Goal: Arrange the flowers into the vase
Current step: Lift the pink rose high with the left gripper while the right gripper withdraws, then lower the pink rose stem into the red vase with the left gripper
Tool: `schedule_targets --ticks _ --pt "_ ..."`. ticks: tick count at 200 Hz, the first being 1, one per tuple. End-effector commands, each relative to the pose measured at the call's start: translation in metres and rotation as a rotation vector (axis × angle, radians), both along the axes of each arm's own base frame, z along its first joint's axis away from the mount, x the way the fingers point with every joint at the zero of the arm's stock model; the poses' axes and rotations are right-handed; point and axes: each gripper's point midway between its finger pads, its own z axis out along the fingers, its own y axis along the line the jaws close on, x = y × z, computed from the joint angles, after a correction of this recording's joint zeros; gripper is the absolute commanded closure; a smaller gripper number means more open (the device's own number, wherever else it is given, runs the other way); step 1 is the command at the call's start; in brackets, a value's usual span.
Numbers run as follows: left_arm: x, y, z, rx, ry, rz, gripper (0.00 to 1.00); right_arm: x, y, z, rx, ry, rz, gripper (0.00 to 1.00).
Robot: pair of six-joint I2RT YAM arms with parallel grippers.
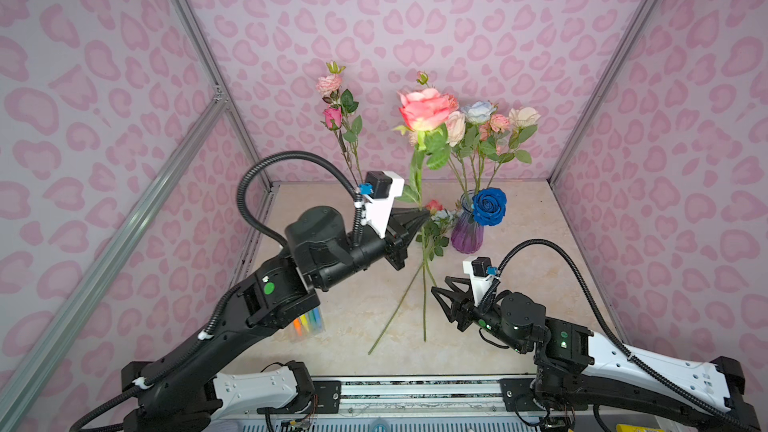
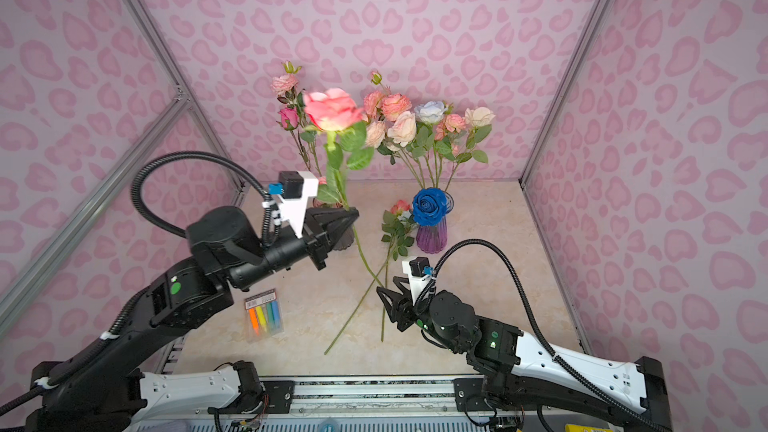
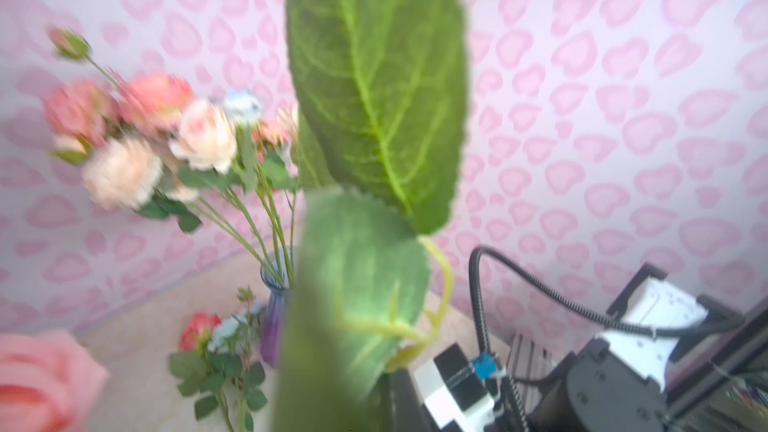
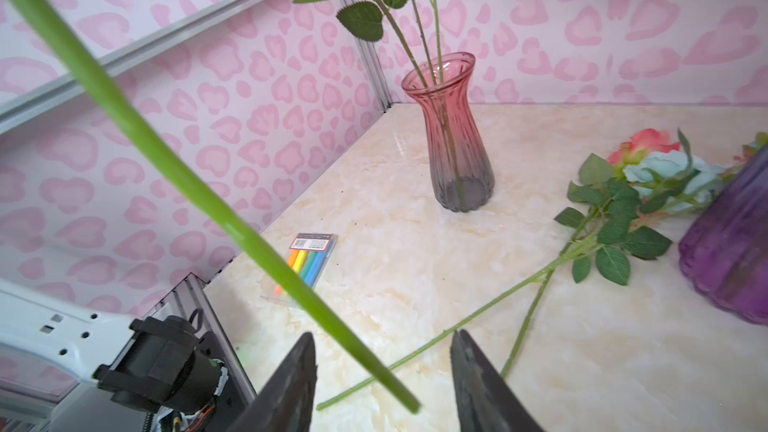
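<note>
Pink rose stands upright in both top views, its stem pinched in my left hand, which is closed tight on it. That arm reaches out, raised well above the desk, with the hand about level. The bloom is large, pink fading to yellow at its base, with broad leaves under it, and it sits well above the hand. The foot of the stem hangs down to my right hand, which sits lower but well clear of the desk with its jaws apart. A bunch of pale roses fills the purple vase, with a blue rose at its neck. Two loose roses lie on the desk just beside it.

From the left wrist, the pink rose's leaves fill the middle, blurred; my left hand is out of sight.

From the right wrist, my right hand is about half open. The green stem slants down between the jaws and seems to touch neither. Beyond stands a pink vase holding a few stems.
</note>
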Motion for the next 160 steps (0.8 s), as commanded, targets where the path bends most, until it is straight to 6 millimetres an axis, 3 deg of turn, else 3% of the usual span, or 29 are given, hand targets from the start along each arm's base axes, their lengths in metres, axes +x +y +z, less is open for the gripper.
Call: schedule_targets --ticks 1,34,54,83,102,125,148,160 --pt "0.008 0.024 0.03 0.077 -0.134 0.122 0.96 0.008 -0.01 0.002 -0.003 -0.021 -0.055 0.47" --pt "0.015 0.077 0.097 0.022 -0.334 0.369 0.96 0.009 -0.007 0.003 0.002 -0.021 -0.041 0.46" --pt "0.016 0.11 0.123 -0.006 -0.413 0.521 0.96 0.01 -0.003 0.001 -0.002 -0.015 -0.035 0.46" --pt "0.02 0.141 0.151 -0.037 -0.503 0.69 0.96 0.013 0.001 0.0 0.002 -0.009 -0.021 0.46" --pt "0.036 0.152 0.155 -0.052 -0.504 0.743 0.96 0.016 0.005 -0.001 0.004 -0.006 -0.015 0.47" --pt "0.047 0.153 0.159 -0.107 -0.467 0.675 0.96 0.018 0.009 0.0 0.009 -0.002 -0.01 0.47" --pt "0.05 0.133 0.16 -0.099 -0.469 0.583 0.96 0.018 0.009 -0.002 0.004 0.001 -0.01 0.47" --pt "0.062 0.127 0.16 -0.088 -0.47 0.6 0.96 0.019 0.008 -0.003 0.003 0.001 -0.014 0.47"
